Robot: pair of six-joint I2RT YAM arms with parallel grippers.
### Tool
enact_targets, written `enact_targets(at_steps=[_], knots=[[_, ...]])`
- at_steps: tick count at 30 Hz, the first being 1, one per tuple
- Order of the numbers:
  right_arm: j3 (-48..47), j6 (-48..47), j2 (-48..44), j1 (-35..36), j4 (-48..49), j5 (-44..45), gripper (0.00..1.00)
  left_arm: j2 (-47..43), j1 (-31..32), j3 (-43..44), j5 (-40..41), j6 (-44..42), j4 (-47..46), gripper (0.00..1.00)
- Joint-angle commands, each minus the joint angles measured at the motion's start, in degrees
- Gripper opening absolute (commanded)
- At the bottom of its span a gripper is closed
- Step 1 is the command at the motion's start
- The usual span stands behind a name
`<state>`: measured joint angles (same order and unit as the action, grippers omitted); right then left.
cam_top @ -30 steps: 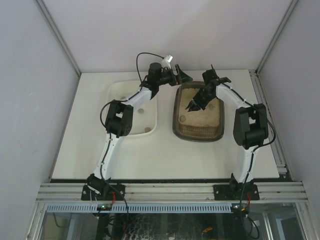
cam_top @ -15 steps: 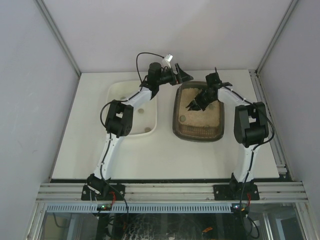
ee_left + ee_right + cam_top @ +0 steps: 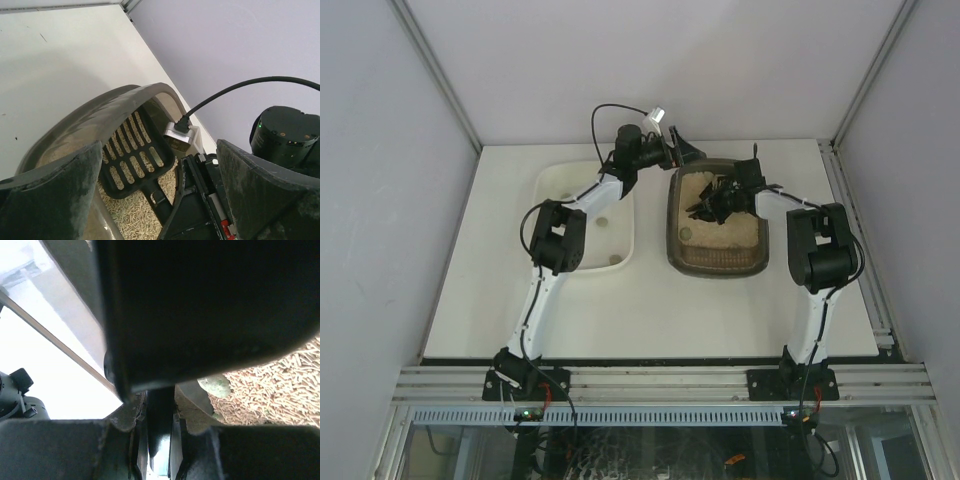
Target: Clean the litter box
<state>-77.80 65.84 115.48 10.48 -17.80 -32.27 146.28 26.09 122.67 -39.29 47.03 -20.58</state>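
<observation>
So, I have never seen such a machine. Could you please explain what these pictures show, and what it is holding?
These are two robot arms, bolted at the near edge of a table. One picture looks down from above. The other two come from a small camera on each wrist. On the table stand a white tub and a brown litter box with tan litter inside. The right gripper is shut on the handle of a black slotted scoop, held over the litter. The left gripper is open at the box's far rim and holds nothing.
</observation>
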Motion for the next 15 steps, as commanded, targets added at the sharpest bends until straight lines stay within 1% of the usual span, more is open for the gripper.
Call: enact_targets(at_steps=[1,5,8,10,15], knots=[[4.86,6.22,1.01,-0.24,16.4,-2.53,0.0,-1.37,-0.15,-1.57,-1.33,-0.29,-1.9,1.0],[6.94,8.91,2.51,-0.27,25.71,-5.0,0.0,-1.75,-0.77,-2.21,-1.62,0.19,-2.23,1.0],[9.97,11.26,3.84,-0.45,36.47,-7.86,0.0,-2.01,-1.32,-2.35,-2.11,1.22,-2.71,1.0],[11.0,12.12,4.54,-0.65,41.45,-8.87,0.0,-2.26,-1.64,-2.55,-2.72,1.57,-2.88,1.0],[11.09,10.86,6.29,-0.92,46.63,-10.16,0.0,-3.37,-2.01,-4.22,-4.32,1.96,-3.76,1.0]])
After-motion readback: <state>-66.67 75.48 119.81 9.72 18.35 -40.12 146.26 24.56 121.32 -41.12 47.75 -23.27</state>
